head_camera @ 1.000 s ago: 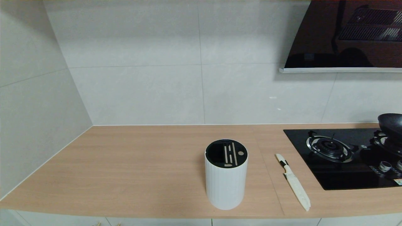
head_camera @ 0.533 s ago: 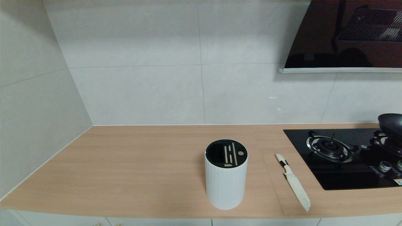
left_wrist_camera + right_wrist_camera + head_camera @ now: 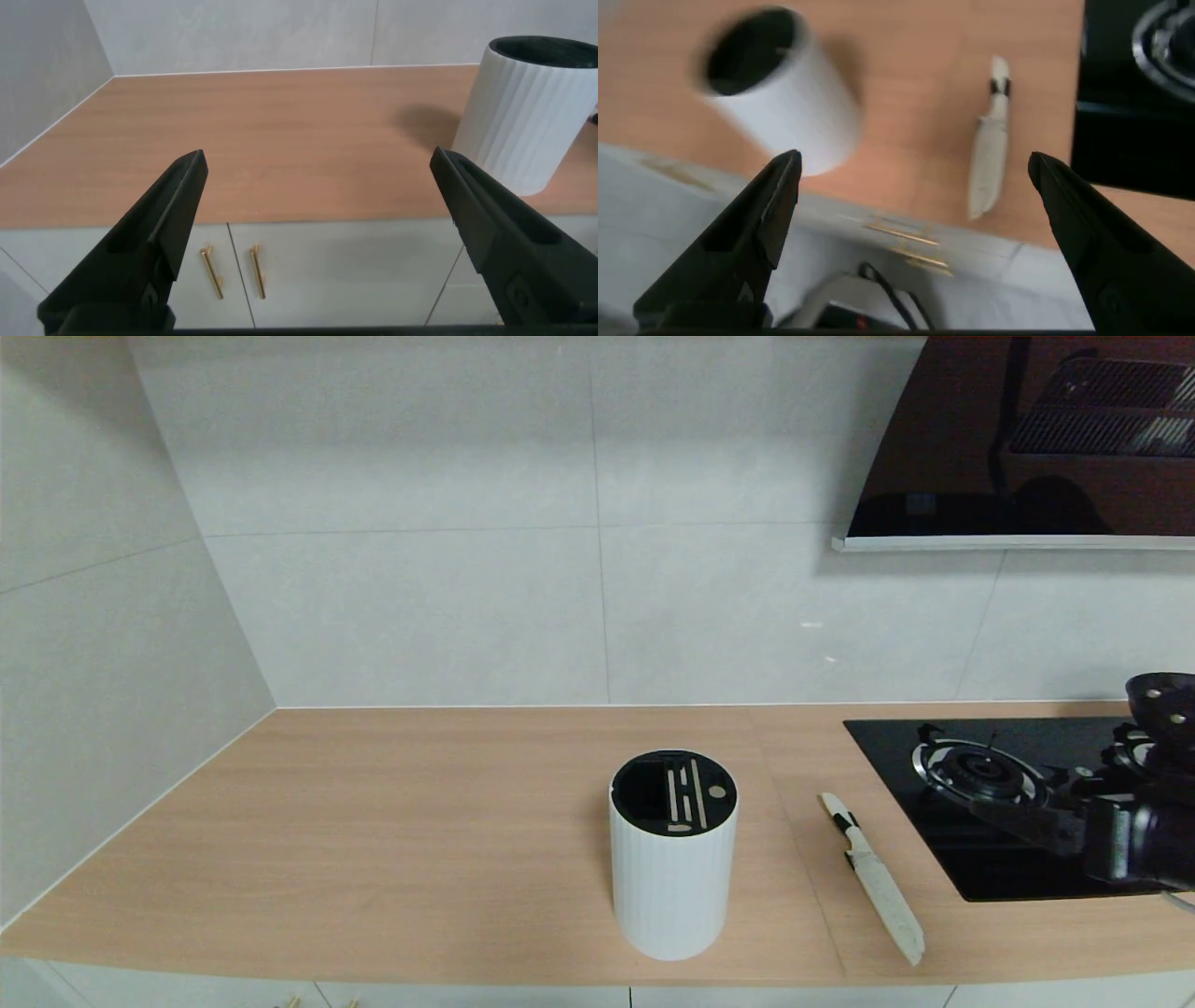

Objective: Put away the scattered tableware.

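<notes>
A white ribbed knife holder (image 3: 671,877) with a black slotted top stands near the counter's front edge. To its right a white-handled knife (image 3: 874,880) lies flat, blade toward the front edge. My right gripper (image 3: 1027,795) hangs open over the front of the stove, to the right of the knife. In the right wrist view it (image 3: 913,163) is above the counter's edge, with the holder (image 3: 780,89) and the knife (image 3: 990,140) beyond it. My left gripper (image 3: 318,159) is open, low in front of the cabinets, with the holder (image 3: 528,112) off to one side.
A black gas stove (image 3: 943,854) fills the counter's right end, under a dark range hood (image 3: 1027,439). Tiled walls close the back and left. The wooden counter (image 3: 420,821) lies bare left of the holder. Cabinet doors with gold handles (image 3: 229,271) sit below.
My right arm has come into the head view from the right, over the stove's front. The holder and the knife have not moved.
</notes>
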Motion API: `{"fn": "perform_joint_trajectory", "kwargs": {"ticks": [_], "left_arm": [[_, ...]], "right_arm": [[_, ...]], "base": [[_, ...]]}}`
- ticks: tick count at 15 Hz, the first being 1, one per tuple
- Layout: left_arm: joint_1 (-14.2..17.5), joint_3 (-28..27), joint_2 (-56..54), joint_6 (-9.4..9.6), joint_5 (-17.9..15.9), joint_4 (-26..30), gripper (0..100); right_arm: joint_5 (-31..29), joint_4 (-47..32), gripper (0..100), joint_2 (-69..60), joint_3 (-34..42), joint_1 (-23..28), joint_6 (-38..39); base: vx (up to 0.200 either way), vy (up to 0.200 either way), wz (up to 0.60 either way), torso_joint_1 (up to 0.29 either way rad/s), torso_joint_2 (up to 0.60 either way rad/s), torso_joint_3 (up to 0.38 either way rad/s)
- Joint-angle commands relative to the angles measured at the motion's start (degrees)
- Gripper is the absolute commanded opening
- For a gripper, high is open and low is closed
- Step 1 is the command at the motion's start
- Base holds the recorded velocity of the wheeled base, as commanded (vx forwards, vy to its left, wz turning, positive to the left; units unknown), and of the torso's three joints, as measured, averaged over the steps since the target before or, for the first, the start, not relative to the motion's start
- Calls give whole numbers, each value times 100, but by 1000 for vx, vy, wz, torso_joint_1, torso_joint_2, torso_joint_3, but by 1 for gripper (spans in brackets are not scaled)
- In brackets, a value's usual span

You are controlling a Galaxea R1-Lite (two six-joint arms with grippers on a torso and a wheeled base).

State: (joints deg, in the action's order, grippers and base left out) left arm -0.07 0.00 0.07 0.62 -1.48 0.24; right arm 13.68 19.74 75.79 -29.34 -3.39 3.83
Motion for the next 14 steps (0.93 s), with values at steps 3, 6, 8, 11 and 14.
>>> {"fn": "perform_joint_trajectory", "kwargs": {"ticks": [3,6,8,11,14], "left_arm": [[-1,0,1,-1,-2,2,100],[-1,0,1,-1,-2,2,100],[-1,0,1,-1,-2,2,100],[-1,0,1,-1,-2,2,100],[-1,0,1,-1,-2,2,100]], "right_arm": [[-1535,2324,100,3460,-221,-452,-119],[-1719,3071,100,4462,-247,-540,-145],[-1755,3405,100,4840,-283,-637,-163],[-1763,3414,100,5174,-441,-663,-145],[-1763,3414,100,5490,-634,-663,-163]], "base": [[0,0,0,0,0,0],[0,0,0,0,0,0],[0,0,0,0,0,0],[0,0,0,0,0,0],[0,0,0,0,0,0]]}}
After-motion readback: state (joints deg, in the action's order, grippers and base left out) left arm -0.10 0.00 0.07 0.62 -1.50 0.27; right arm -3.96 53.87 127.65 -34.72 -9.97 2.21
